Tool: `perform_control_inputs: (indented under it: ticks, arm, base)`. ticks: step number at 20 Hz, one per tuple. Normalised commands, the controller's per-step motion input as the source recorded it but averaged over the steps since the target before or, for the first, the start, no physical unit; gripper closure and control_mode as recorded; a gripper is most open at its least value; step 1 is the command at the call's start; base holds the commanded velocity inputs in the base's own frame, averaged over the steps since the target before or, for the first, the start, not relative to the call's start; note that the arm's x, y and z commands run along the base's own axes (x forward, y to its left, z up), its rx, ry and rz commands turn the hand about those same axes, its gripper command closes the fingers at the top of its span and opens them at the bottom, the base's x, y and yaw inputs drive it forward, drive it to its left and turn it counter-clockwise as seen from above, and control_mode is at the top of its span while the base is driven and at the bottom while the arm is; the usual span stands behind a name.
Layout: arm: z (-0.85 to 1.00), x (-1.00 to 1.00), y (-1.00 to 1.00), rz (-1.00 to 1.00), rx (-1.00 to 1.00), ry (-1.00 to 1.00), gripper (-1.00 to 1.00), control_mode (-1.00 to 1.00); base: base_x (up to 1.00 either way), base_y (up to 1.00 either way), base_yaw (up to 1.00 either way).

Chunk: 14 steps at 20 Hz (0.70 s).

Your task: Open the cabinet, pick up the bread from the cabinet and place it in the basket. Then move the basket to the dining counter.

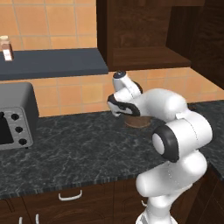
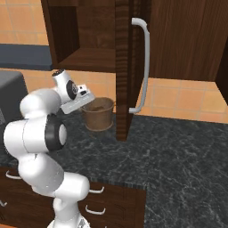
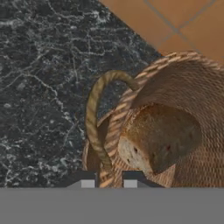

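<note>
Black-grey speckled granite counter [image 2: 178,151] runs beneath orange wall tiles, with the cabinet [image 2: 93,31] above it standing open, its door [image 2: 127,67] swung out edge-on and its long silver handle [image 2: 143,67] facing the right base camera. From the left base view, the robot's white arm hides most of the basket [image 1: 138,121]; just a brown sliver shows behind the wrist. From the right, the basket [image 2: 99,113] sits on the granite below the open shelf, the hand tilted over its near rim. Looking along the hand, the gripper [image 3: 109,181] has its two dark tips still apart at the basket's rim, with the thin handle loop [image 3: 94,118] running down into the gap between them. Bread [image 3: 159,138] lies inside the basket, right beside the tips. At far left a toaster oven [image 1: 15,116] is cut off by the frame, and a small bottle [image 1: 6,48] on the shelf carries no readable label
</note>
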Motion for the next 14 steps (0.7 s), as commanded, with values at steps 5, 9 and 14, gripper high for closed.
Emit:
perform_control_inputs:
  ticks: [5, 9, 14]
  arm:
    - [0.81, -0.90, 0.00, 0.01, -0.13, -0.06, 1.00, -1.00]
    - [0.73, -0.84, -0.08, 0.00, -0.04, 0.00, 1.00, -1.00]
    - [0.79, -0.50, -0.02, 0.00, 0.00, -0.03, 1.00, -1.00]
  base:
    - [0.00, 0.00, 0.00]
    - [0.00, 0.00, 0.00]
    - [0.00, 0.00, 0.00]
